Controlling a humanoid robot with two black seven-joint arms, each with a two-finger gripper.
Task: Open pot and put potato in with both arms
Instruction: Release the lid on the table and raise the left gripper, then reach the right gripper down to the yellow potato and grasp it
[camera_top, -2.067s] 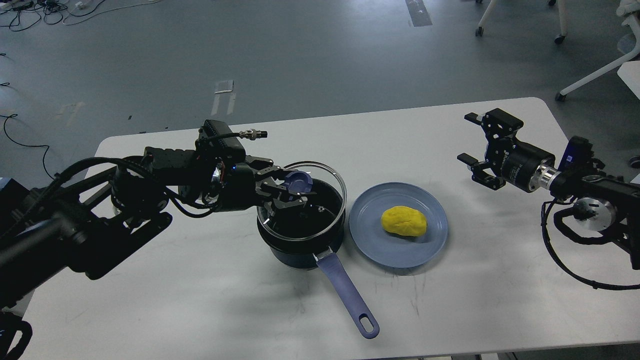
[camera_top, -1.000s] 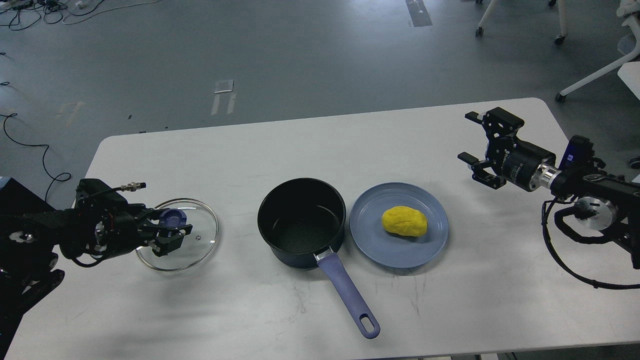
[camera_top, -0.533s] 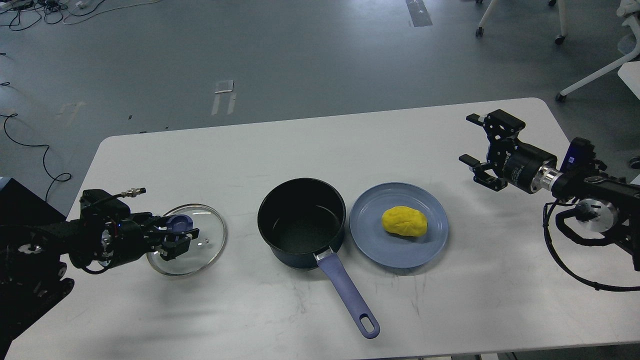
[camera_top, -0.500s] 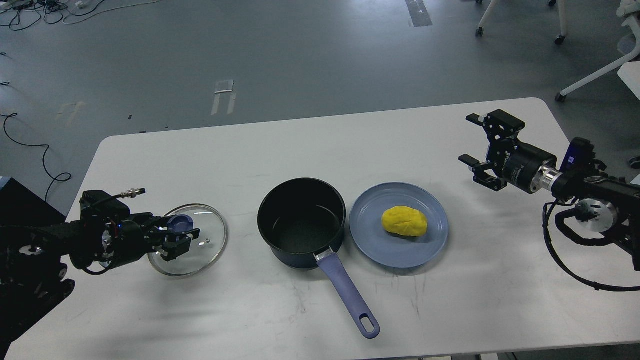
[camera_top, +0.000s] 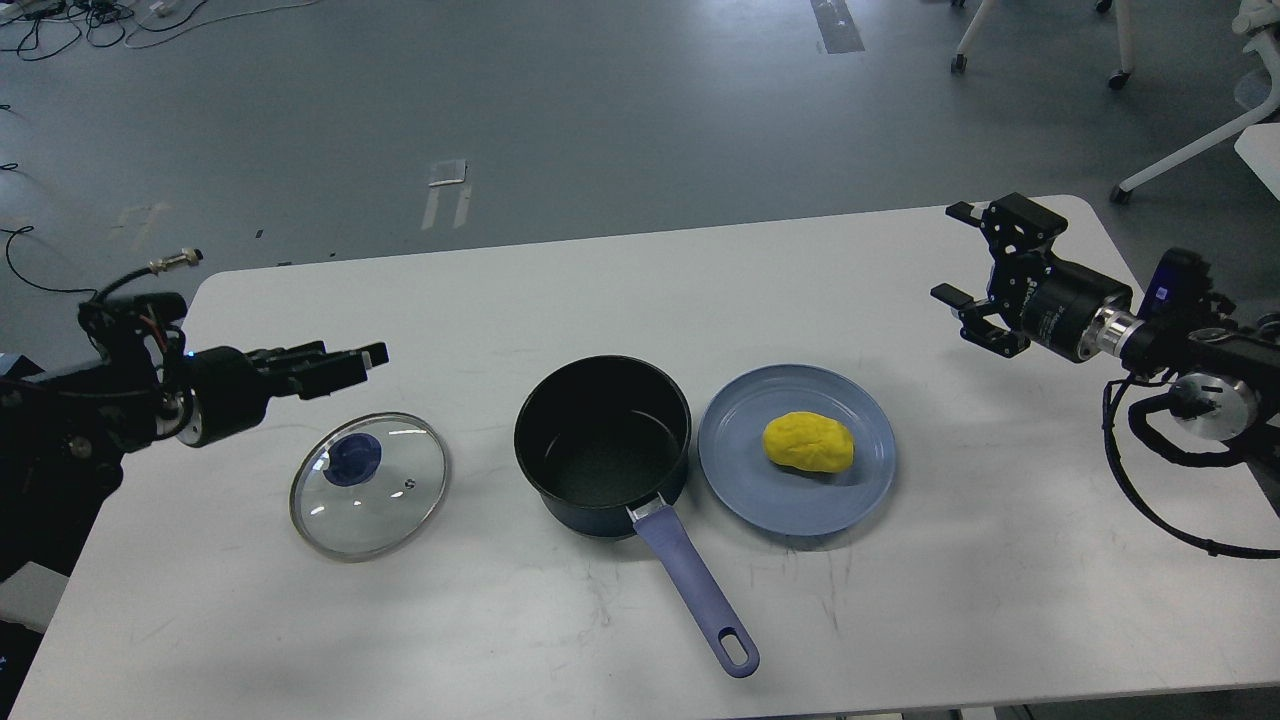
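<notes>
The black pot (camera_top: 603, 440) with a purple handle (camera_top: 695, 590) stands open and empty at the table's middle. Its glass lid (camera_top: 370, 483) with a blue knob (camera_top: 351, 459) lies flat on the table to the pot's left. The yellow potato (camera_top: 808, 443) lies on a blue plate (camera_top: 740, 480) right of the pot. My left gripper (camera_top: 345, 365) hovers above and behind the lid, empty, its fingers apart. My right gripper (camera_top: 952, 252) is open and empty, above the table's right part, up and right of the plate.
The white table (camera_top: 560, 290) carries only the pot, lid and plate. Its front edge runs just below the pot handle's tip. Chair legs (camera_top: 1180, 150) and cables are on the grey floor behind it.
My left gripper carried the lid left off the pot, set it on the table, let go of the knob and rose up and back. My right gripper moved slightly up and right.
</notes>
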